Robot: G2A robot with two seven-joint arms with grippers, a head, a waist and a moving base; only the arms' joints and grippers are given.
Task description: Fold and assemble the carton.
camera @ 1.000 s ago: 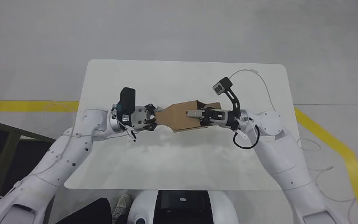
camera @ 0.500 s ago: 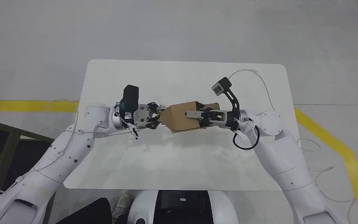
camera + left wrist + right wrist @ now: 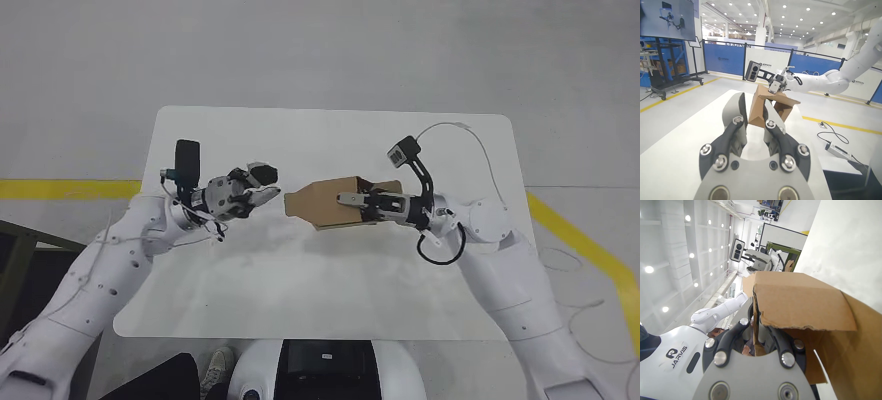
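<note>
We judge the brown corrugated cardboard carton (image 3: 315, 206) light, stiff yet easily creased, best held by a wall edge, where our right pincer (image 3: 345, 200) clamps it, while our left pincer (image 3: 265, 183) hangs parted nearby.

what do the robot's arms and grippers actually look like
The left arm and right arm are glossy white, rounded shells. The left gripper and right gripper have silver-grey bases, black linkages with silver bolts, and pale grey fingers. Each wrist carries a black camera; a black cable loops by the right wrist, with a thin white cable too.
</note>
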